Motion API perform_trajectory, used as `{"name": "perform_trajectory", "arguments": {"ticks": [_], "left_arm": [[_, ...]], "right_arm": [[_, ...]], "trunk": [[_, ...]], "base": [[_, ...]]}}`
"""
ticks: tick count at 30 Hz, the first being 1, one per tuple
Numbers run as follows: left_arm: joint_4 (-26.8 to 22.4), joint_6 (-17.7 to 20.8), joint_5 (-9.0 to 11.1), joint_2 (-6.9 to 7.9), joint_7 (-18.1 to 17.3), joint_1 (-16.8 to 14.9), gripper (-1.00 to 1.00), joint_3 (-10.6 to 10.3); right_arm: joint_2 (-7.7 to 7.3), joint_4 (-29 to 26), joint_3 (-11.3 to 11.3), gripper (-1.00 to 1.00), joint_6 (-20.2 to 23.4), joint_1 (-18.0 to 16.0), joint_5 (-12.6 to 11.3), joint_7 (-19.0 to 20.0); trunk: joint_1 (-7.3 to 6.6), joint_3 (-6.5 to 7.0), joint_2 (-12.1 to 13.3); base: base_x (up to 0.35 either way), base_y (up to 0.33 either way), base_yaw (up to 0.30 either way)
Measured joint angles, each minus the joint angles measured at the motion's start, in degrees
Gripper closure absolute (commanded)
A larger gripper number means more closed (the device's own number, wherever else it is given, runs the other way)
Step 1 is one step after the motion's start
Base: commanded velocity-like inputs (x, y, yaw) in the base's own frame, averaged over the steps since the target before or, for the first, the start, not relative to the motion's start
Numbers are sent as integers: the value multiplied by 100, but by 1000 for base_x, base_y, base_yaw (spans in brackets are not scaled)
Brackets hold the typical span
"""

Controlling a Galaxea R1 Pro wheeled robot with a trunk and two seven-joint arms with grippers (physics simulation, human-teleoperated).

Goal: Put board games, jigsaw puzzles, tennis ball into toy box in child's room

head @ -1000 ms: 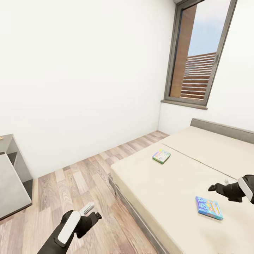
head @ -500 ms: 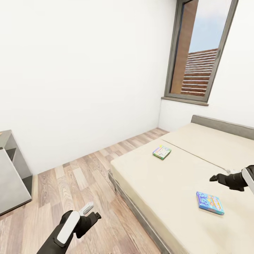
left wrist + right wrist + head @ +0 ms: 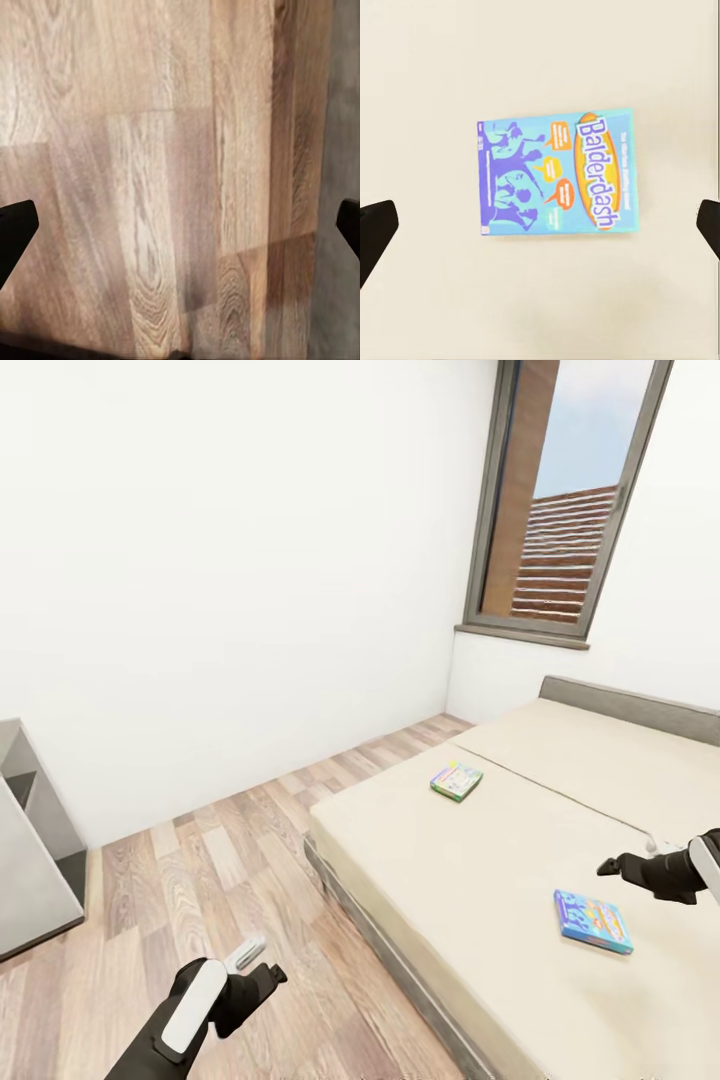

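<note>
Directly over the bed [image 3: 470, 860], the right end effector [image 3: 540, 217] hangs released, its fingers spread wide to either side of the blue board game [image 3: 556, 172], which lies flat on bare mattress with open room on every edge. Farther up the bed, the green board game [image 3: 457, 780] sits near the mattress edge facing the floor. Meanwhile the left end effector [image 3: 180, 225] hovers released above the wooden floor [image 3: 200, 880] beside the bed frame.
</note>
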Motion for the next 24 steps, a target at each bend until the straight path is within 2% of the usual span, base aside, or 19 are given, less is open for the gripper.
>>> {"name": "perform_trajectory", "arguments": {"ticks": [9, 18, 24], "left_arm": [[58, -4, -14, 1, 3, 92, -100, -23], [73, -4, -5, 18, -5, 126, -100, -1], [73, -4, -7, 20, 0, 128, -100, 15]], "right_arm": [[0, 12, 5, -100, 9, -1, 3, 1], [32, 28, 13, -100, 21, -4, 23, 3], [46, 30, 20, -100, 22, -8, 31, 8]], "trunk": [[0, -79, 0], [-1, -159, 0], [0, -212, 0]], "base": [[11, -1, -66], [158, -41, -66], [59, -17, -58]]}}
